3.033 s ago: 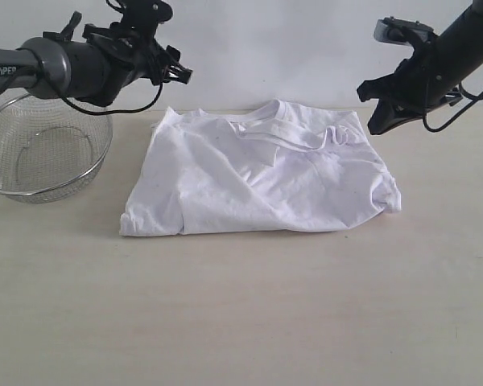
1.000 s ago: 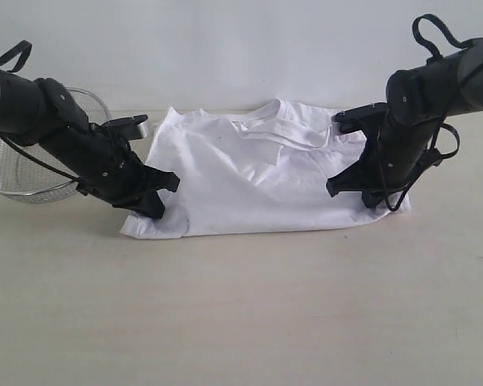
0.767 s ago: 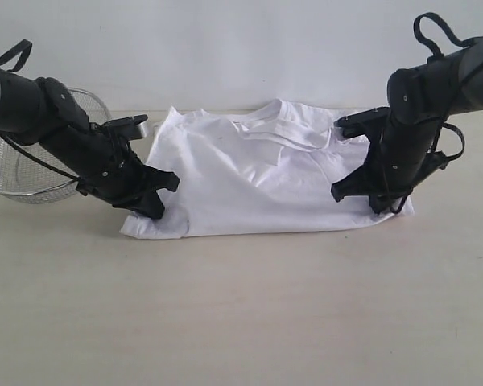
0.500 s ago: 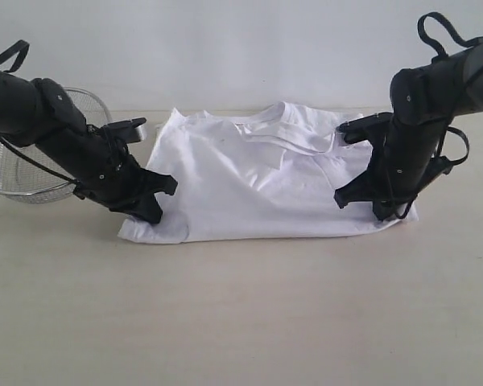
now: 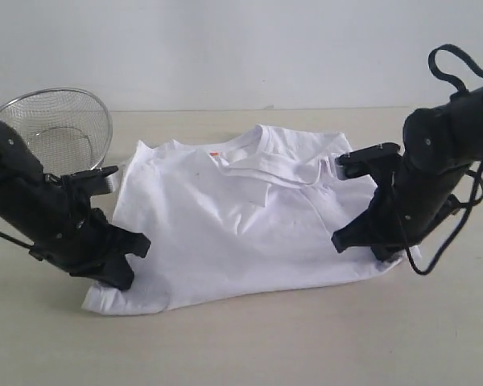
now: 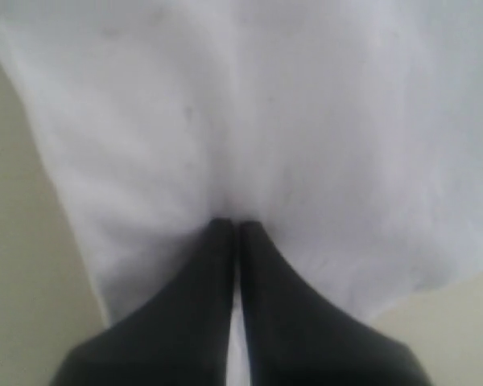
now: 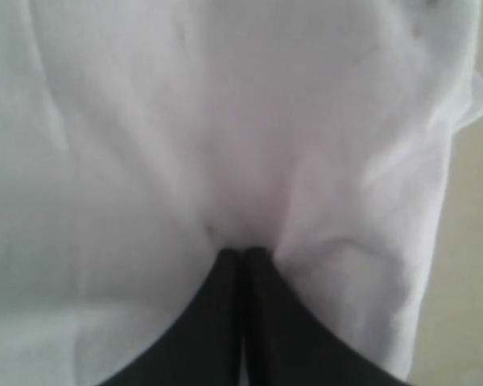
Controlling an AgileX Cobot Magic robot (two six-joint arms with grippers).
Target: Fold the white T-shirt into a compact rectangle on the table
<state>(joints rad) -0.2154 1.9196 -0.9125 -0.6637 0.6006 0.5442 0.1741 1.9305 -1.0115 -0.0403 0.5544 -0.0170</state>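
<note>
Mid-fold — left gripper [image 6: 234, 227] and right gripper [image 7: 243, 254] pinch the white T-shirt [image 5: 241, 221] at its near corners; next likely needs an even carry.

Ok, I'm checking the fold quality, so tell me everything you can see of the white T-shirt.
The white T-shirt looks like soft cotton. It lies partly folded and wrinkled on the table, its ribbed neck toward the far side with a small orange tag showing. No lettering shows. The left gripper pinches its left side and the right gripper its right side, both shut on fabric. It is not yet a neat rectangle.
</note>
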